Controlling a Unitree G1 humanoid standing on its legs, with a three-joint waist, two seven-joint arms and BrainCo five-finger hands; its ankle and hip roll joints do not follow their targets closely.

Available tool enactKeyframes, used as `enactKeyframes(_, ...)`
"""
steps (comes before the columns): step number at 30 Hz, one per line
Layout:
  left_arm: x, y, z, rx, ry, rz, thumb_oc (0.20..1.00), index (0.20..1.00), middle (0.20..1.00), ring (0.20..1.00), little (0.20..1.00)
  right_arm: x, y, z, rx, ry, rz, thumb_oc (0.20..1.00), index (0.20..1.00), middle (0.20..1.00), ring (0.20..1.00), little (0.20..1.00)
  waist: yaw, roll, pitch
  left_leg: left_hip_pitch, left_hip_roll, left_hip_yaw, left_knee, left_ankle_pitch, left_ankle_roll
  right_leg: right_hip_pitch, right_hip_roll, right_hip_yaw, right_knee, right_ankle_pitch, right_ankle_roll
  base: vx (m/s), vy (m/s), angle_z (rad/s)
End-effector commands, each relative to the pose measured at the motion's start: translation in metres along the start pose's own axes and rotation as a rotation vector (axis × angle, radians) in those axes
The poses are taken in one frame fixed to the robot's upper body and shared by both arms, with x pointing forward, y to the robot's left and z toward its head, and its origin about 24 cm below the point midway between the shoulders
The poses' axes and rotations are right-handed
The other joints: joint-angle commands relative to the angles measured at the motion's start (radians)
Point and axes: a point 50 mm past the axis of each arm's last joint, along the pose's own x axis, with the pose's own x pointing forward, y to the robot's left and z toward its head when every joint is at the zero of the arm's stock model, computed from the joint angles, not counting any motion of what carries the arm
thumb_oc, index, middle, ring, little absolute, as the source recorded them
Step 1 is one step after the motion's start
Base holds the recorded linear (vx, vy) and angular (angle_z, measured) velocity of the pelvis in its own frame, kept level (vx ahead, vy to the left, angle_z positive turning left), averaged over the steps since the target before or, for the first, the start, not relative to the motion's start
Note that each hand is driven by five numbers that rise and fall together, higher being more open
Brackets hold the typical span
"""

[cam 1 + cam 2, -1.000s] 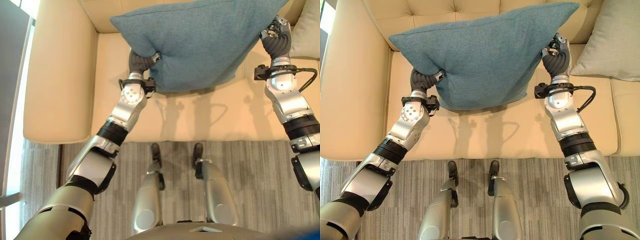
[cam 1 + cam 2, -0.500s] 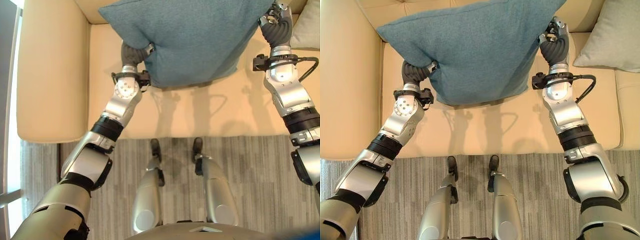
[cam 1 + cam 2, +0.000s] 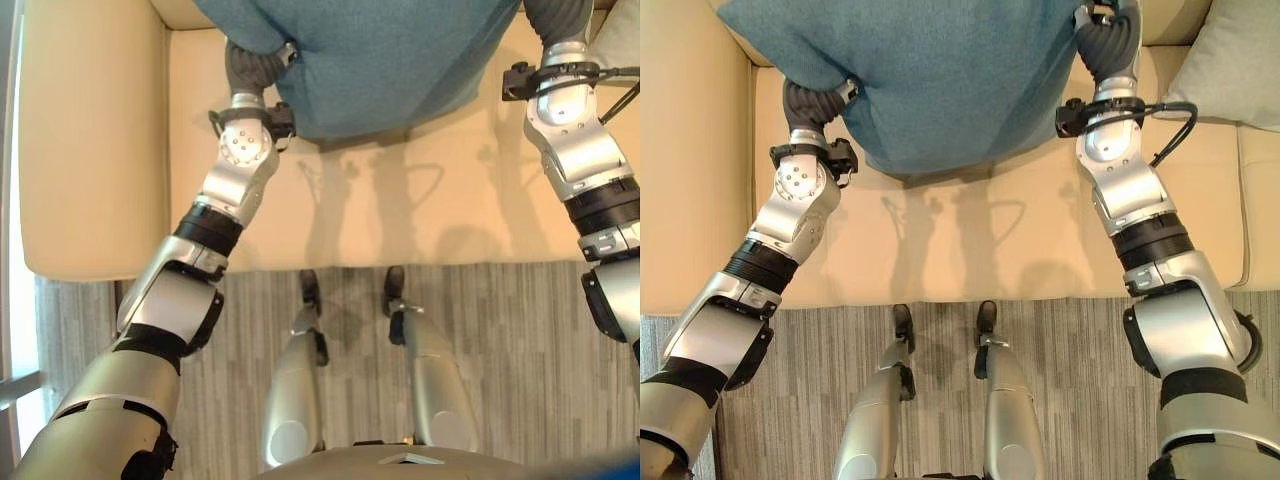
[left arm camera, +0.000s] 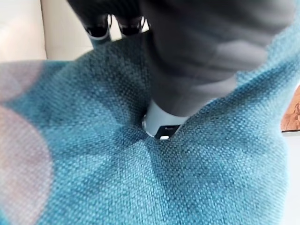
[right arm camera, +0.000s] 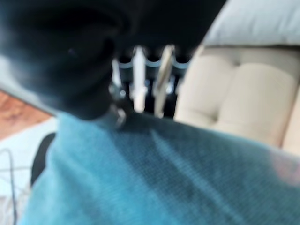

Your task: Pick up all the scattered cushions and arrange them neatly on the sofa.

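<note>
Teal cushion (image 3: 930, 80) over cream sofa (image 3: 970, 245)

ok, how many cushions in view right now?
2. A large teal woven cushion is held over the cream sofa seat between the left hand and right hand. A pale grey cushion rests on the sofa's right side. Others may be out of frame.

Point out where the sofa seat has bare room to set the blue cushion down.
Bare seat lies under the teal cushion, between the left armrest and the seam on the right. The right end is taken: a grey cushion sits there. Left hand and right hand grip the cushion's edges.
</note>
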Motion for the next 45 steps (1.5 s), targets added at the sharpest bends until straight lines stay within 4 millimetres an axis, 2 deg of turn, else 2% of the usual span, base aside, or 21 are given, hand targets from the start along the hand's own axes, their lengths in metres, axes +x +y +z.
enactKeyframes(1,0.017,-0.041,0.07,-0.038,-0.297,-0.143,0.2,0.2,0.2,0.2,0.2,0.011,0.018,0.057,0.11,-0.225,0.047,0.2,0.2,0.2,0.2,0.2,0.015,-0.076,-0.056,0.045,-0.007,0.018,0.08,-0.168,-0.035,0.129,0.016,0.03,-0.262,0.035,0.093,0.01,-0.026,0.1)
enactKeyframes(6,0.009,-0.049,0.058,-0.048,-0.258,-0.178,0.2,0.2,0.2,0.2,0.2,0.003,0.021,0.044,0.117,-0.183,0.061,0.2,0.2,0.2,0.2,0.2,0.011,-0.077,-0.062,0.045,-0.004,0.012,0.079,-0.169,-0.035,0.118,0.012,0.026,-0.218,0.011,0.079,0.02,-0.011,0.12)
enactKeyframes(14,0.012,-0.05,0.064,-0.023,-0.277,-0.184,0.2,0.2,0.2,0.2,0.2,0.001,0.021,0.037,0.115,-0.16,0.061,0.2,0.2,0.2,0.2,0.2,0.014,-0.079,-0.056,0.051,-0.006,0.005,0.089,-0.178,-0.034,0.128,0.014,0.027,-0.214,0.009,0.08,0.0,-0.001,0.01)
enactKeyframes(15,-0.04,-0.018,-0.016,-0.022,-0.029,-0.175,0.2,0.2,0.2,0.2,0.2,-0.065,0.04,-0.043,0.088,0.121,0.19,0.2,0.2,0.2,0.2,0.2,0.07,-0.072,-0.087,0.14,-0.028,-0.02,0.175,-0.232,0.012,0.299,-0.07,0.046,-0.181,-0.004,0.125,0.0,0.0,0.0)
enactKeyframes(18,-0.044,-0.016,-0.02,-0.025,-0.011,-0.171,0.2,0.2,0.2,0.2,0.2,-0.068,0.038,-0.045,0.085,0.129,0.183,0.2,0.2,0.2,0.2,0.2,0.067,-0.067,-0.093,0.148,-0.034,-0.022,0.166,-0.231,0.014,0.3,-0.067,0.055,-0.172,-0.011,0.119,0.03,0.023,-0.05)
enactKeyframes(24,-0.045,-0.013,-0.021,-0.021,-0.006,-0.161,0.2,0.2,0.2,0.2,0.2,-0.07,0.034,-0.046,0.077,0.126,0.168,0.2,0.2,0.2,0.2,0.2,0.064,-0.066,-0.1,0.161,-0.044,-0.025,0.145,-0.227,0.017,0.311,-0.067,0.056,-0.18,-0.012,0.118,0.04,0.031,0.14)
enactKeyframes(32,-0.04,-0.01,-0.012,-0.028,-0.046,-0.145,0.2,0.2,0.2,0.2,0.2,-0.061,0.03,-0.033,0.08,0.069,0.15,0.2,0.2,0.2,0.2,0.2,0.067,-0.083,-0.108,0.168,-0.055,-0.021,0.134,-0.238,0.021,0.328,-0.073,0.057,-0.221,0.004,0.125,0.04,0.027,0.05)
enactKeyframes(35,-0.034,-0.009,-0.005,-0.019,-0.072,-0.14,0.2,0.2,0.2,0.2,0.2,-0.054,0.033,-0.024,0.089,0.036,0.147,0.2,0.2,0.2,0.2,0.2,0.069,-0.09,-0.11,0.166,-0.057,-0.019,0.129,-0.24,0.02,0.328,-0.072,0.06,-0.243,0.015,0.129,0.03,0.005,0.0)
enactKeyframes(39,-0.017,-0.01,0.014,-0.004,-0.134,-0.12,0.2,0.2,0.2,0.2,0.2,-0.035,0.038,0.004,0.108,-0.049,0.128,0.2,0.2,0.2,0.2,0.2,0.07,-0.102,-0.111,0.145,-0.064,-0.007,0.103,-0.227,0.017,0.308,-0.068,0.073,-0.295,0.053,0.135,0.02,-0.007,-0.06)
enactKeyframes(41,-0.014,-0.011,0.018,-0.001,-0.149,-0.118,0.2,0.2,0.2,0.2,0.2,-0.031,0.039,0.01,0.104,-0.068,0.122,0.2,0.2,0.2,0.2,0.2,0.07,-0.103,-0.109,0.14,-0.065,-0.002,0.098,-0.223,0.018,0.301,-0.067,0.074,-0.303,0.061,0.137,0.01,0.003,-0.08)
enactKeyframes(43,-0.004,-0.013,0.031,0.006,-0.19,-0.102,0.2,0.2,0.2,0.2,0.2,-0.018,0.041,0.027,0.118,-0.117,0.093,0.2,0.2,0.2,0.2,0.2,0.071,-0.101,-0.101,0.123,-0.066,0.006,0.086,-0.208,0.017,0.279,-0.065,0.083,-0.316,0.078,0.141,0.02,0.014,-0.07)
enactKeyframes(45,-0.001,-0.014,0.035,0.007,-0.201,-0.099,0.2,0.2,0.2,0.2,0.2,-0.014,0.041,0.032,0.12,-0.13,0.085,0.2,0.2,0.2,0.2,0.2,0.071,-0.099,-0.099,0.116,-0.065,0.009,0.08,-0.202,0.017,0.267,-0.065,0.087,-0.315,0.082,0.142,0.02,0.018,-0.16)
